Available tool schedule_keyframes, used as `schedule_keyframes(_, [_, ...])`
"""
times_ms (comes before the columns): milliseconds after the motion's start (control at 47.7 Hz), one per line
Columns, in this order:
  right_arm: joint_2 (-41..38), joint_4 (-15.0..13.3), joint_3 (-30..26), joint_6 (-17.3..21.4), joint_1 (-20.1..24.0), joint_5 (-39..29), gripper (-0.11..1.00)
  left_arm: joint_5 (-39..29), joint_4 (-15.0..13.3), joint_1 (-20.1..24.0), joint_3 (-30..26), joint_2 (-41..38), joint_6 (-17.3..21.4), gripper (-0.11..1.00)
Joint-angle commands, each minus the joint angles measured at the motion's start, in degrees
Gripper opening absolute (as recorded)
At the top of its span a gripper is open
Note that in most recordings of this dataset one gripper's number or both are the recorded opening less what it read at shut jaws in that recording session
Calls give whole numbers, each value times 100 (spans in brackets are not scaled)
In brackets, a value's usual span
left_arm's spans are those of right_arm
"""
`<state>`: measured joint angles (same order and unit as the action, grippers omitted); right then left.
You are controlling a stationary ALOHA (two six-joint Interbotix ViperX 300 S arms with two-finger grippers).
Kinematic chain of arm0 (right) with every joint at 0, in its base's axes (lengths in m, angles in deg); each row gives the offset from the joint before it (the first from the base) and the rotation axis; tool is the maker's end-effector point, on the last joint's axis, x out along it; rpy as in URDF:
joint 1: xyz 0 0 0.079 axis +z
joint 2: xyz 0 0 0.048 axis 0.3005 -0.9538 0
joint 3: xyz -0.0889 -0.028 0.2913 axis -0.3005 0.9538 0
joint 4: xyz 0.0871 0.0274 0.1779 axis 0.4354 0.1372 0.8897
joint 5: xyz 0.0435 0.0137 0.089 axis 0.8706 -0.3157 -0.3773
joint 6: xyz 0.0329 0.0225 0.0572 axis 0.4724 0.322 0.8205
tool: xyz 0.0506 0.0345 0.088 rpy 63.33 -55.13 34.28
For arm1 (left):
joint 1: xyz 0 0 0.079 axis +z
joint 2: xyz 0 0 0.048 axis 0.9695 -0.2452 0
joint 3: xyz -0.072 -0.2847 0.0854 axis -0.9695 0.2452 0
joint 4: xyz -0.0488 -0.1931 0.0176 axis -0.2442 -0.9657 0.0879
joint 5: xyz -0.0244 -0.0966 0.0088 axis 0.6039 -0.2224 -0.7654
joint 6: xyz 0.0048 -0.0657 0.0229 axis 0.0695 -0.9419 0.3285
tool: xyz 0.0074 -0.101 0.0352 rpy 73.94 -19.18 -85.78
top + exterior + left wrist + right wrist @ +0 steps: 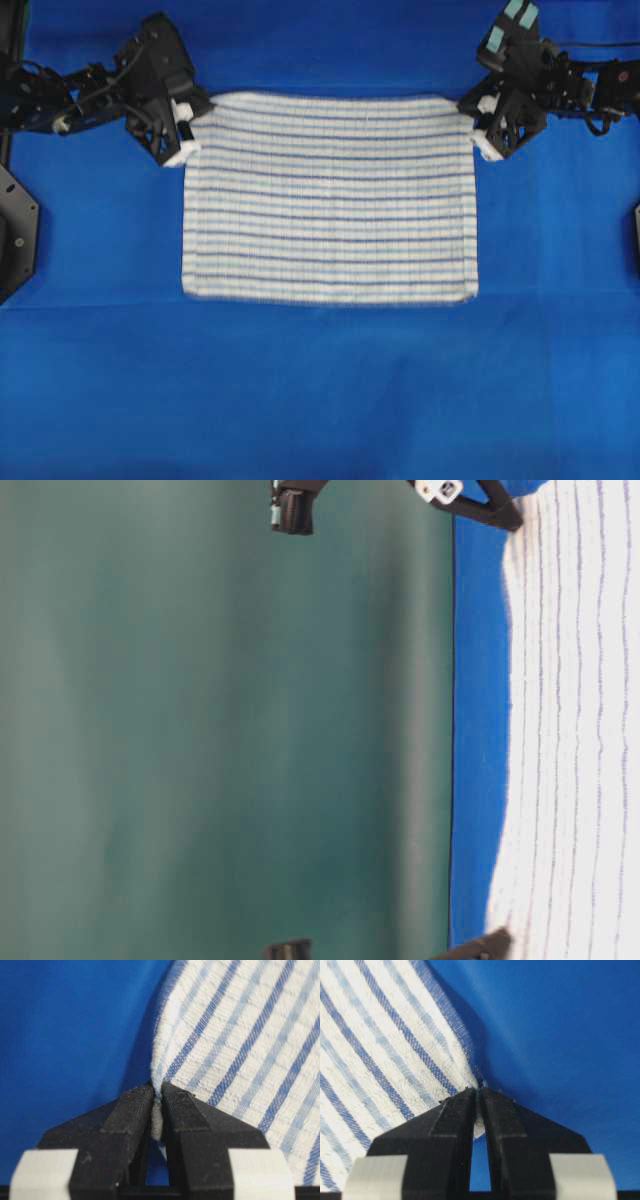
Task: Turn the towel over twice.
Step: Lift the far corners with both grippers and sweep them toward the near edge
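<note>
We've got one towel (330,197), a large rectangular white woven cloth with dark and light blue stripes, lying flat mid-table on the blue table cover (320,390). Far edge sits between the two arms.

Left gripper (186,130) is clamped on the far-left corner; the left wrist view shows the black jaws pinched tight on the hem (157,1110). Right gripper (482,125) likewise grips the far-right corner, fabric nipped between its tips (478,1091).

Handling, our read: light, soft, fully limp. It'll drape and fold, no stiffness to rely on. Woven texture should give decent grip, not slippery, not fragile. Corners are the right hold; both need to move together or it bunches.

Count: one towel, two grippers, one table cover.
</note>
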<state>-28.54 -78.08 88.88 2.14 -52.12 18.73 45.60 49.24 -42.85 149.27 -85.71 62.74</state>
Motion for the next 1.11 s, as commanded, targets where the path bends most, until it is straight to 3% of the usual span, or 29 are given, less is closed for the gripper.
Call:
schedule_keyframes(0, [220,0,-185,9,-193,0,8,9,-9,185,-149,290,44,3])
schedule_keyframes(314, [642,-97,-642,-97,-659,-167,8,-316,-9,606,-606,844,211,3])
schedule_keyframes(524, [1072,-255,-1151,-281,-677,-879,8,-448,-9,773,-853,1354,229,3])
schedule_keyframes(901, [1872,-686,-1635,-352,-677,-1608,8,-396,-9,817,-932,2109,220,3])
schedule_keyframes(1089, [2276,-721,-1644,-360,-659,-1749,8,-229,-9,712,-870,2514,202,3])
